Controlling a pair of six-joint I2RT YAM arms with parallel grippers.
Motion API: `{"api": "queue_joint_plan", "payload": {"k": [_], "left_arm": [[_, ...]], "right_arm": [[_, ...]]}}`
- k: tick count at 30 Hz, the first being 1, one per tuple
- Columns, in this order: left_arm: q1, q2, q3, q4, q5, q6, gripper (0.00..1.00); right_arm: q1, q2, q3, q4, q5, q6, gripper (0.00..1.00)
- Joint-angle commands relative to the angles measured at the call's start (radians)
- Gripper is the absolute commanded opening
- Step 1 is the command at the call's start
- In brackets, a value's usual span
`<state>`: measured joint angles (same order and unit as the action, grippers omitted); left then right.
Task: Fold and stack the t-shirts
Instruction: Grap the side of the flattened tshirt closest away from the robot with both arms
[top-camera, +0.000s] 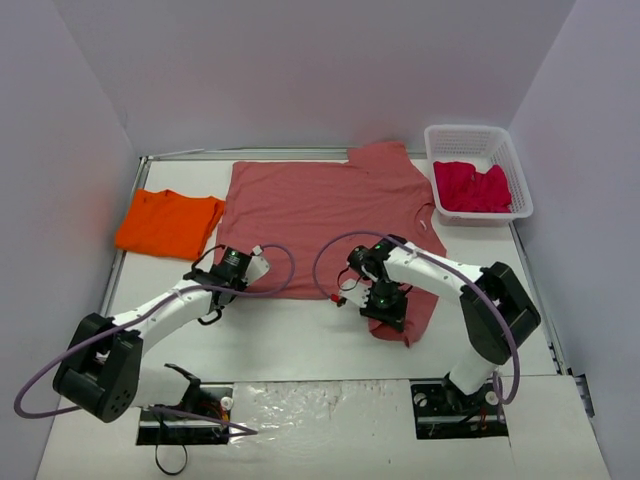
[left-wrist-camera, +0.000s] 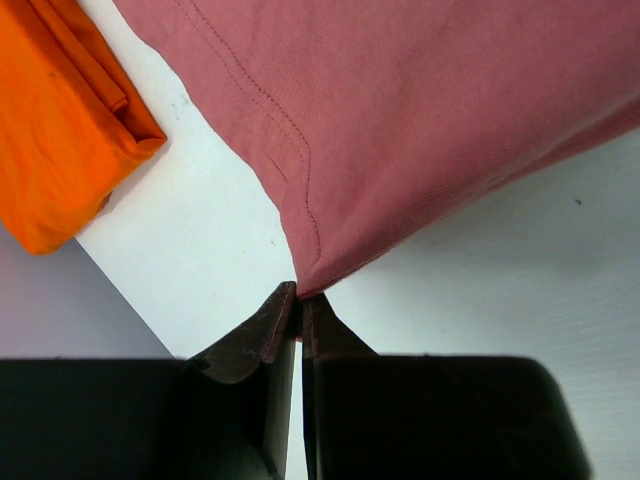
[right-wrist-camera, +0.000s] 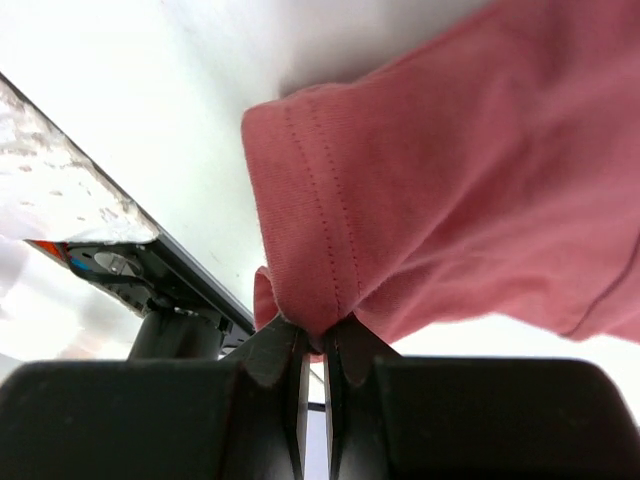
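Observation:
The large brick-red t-shirt (top-camera: 330, 205) lies spread sideways across the middle of the table. My left gripper (top-camera: 255, 262) is shut on its near left hem corner; in the left wrist view the gripper (left-wrist-camera: 299, 296) pinches the cloth's tip (left-wrist-camera: 420, 120). My right gripper (top-camera: 392, 315) is shut on the near sleeve. In the right wrist view that gripper (right-wrist-camera: 317, 338) bites the stitched sleeve hem (right-wrist-camera: 310, 220), which bunches above it. The orange t-shirt (top-camera: 170, 222) lies folded at the left (left-wrist-camera: 55, 130). A crimson-pink t-shirt (top-camera: 470, 187) sits crumpled in the basket.
A white plastic basket (top-camera: 470, 131) stands at the back right corner. Grey walls close in the table on three sides. Bare white tabletop (top-camera: 300, 325) lies between the two arms. The arm bases and cables sit at the near edge.

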<state>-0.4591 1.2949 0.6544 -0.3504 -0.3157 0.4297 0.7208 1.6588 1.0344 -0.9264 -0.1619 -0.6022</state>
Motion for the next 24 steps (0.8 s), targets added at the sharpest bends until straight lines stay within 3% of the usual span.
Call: {"api": "queue_joint_plan", "payload": {"k": [1, 11, 24], "left_arm": [[-0.003, -0.048, 0.04, -0.033, -0.029, 0.003, 0.02], [0.0, -0.068, 0.059, -0.056, -0.062, 0.026, 0.02], [0.007, -0.068, 0.103, -0.075, -0.06, 0.029, 0.02]], "right_arm": [[-0.043, -0.082, -0.007, -0.123, 0.005, 0.002, 0.0], [-0.156, -0.2, 0.015, -0.224, 0.073, -0.028, 0.0], [-0.264, -0.165, 0.13, -0.244, 0.136, -0.068, 0.0]]}}
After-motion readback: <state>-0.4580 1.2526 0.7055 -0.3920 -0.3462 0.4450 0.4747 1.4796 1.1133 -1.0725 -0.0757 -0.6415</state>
